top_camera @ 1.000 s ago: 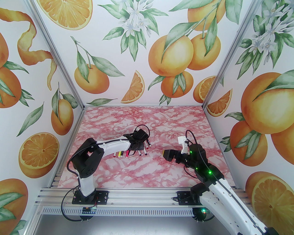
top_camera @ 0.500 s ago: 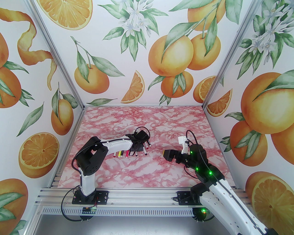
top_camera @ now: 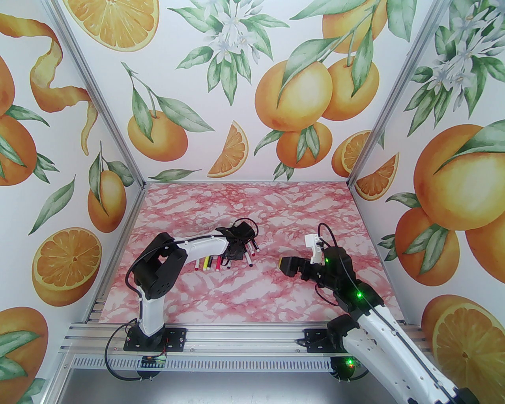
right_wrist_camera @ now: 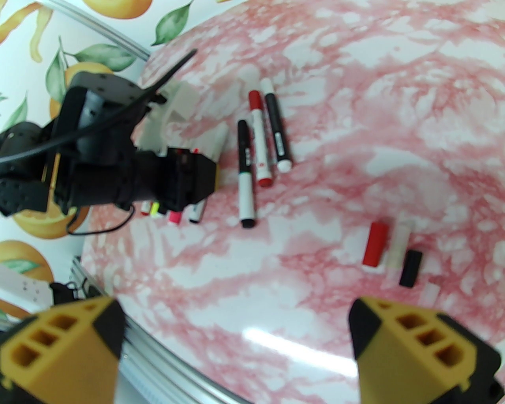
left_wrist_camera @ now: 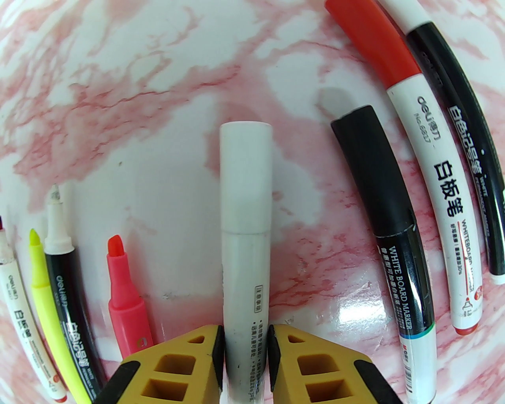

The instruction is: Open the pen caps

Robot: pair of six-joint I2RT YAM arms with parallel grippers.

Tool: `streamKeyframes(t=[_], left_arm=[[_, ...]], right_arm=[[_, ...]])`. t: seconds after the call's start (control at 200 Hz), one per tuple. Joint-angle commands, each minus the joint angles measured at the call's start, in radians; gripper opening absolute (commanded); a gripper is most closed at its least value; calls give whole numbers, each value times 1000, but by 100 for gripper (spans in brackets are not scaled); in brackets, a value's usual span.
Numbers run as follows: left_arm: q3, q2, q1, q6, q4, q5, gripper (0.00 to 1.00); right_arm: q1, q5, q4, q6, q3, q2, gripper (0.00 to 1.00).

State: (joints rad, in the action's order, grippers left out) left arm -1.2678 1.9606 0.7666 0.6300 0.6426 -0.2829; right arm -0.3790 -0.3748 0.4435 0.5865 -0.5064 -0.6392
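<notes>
On the pink marbled table (top_camera: 252, 292), we found the left pincer (left_wrist_camera: 245, 339) clamped on the barrel of a white marker (left_wrist_camera: 245, 284), one yellow pad (left_wrist_camera: 185, 355) pressed to each side. That marker's white cap (left_wrist_camera: 245, 177) was on and pointed straight ahead of the pincer, past the fingertips and clear of them.

In the left wrist view, left of the pincer, we saw four bare tips in a row. A red-tipped white pen (left_wrist_camera: 10, 284) lay at the frame's edge, then a yellow highlighter (left_wrist_camera: 39, 276) and a black pen with a white nib (left_wrist_camera: 59, 244). A pink highlighter (left_wrist_camera: 122, 292) lay just beside the pad.

To the pincer's right lay three markers with caps on. A black cap (left_wrist_camera: 363, 158) was nearest, then a red cap (left_wrist_camera: 371, 43), then a second white cap (left_wrist_camera: 398, 12) at the top edge.

Farther right, the right pincer (right_wrist_camera: 236, 347) hung above the table with its jaws spread wide and nothing between them. Near the finger at the right of its own view we counted four loose caps on the table. They were a loose red cap (right_wrist_camera: 375, 243), a clear cap (right_wrist_camera: 400, 244), a loose black cap (right_wrist_camera: 410, 268) and a pale cap (right_wrist_camera: 428, 294), blurred and closest to that finger. These lay well apart from the left pincer.
</notes>
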Motion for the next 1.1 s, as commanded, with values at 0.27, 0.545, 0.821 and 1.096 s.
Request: streamKeyframes(t=[0.27, 0.545, 0.821, 1.096], left_arm=[[67, -144, -21, -125, -56, 129, 16], [202, -418, -38, -281, -204, 442, 15], [257, -520, -30, -367, -308, 798, 15], [239, -494, 28, -337, -400, 903, 15]], right_arm=[[-5, -30, -38, 70, 17, 12, 99], [-6, -28, -144, 254, 16, 19, 89], [-15, -21, -363, 409, 17, -68, 75], [-94, 76, -401, 406, -45, -166, 74]])
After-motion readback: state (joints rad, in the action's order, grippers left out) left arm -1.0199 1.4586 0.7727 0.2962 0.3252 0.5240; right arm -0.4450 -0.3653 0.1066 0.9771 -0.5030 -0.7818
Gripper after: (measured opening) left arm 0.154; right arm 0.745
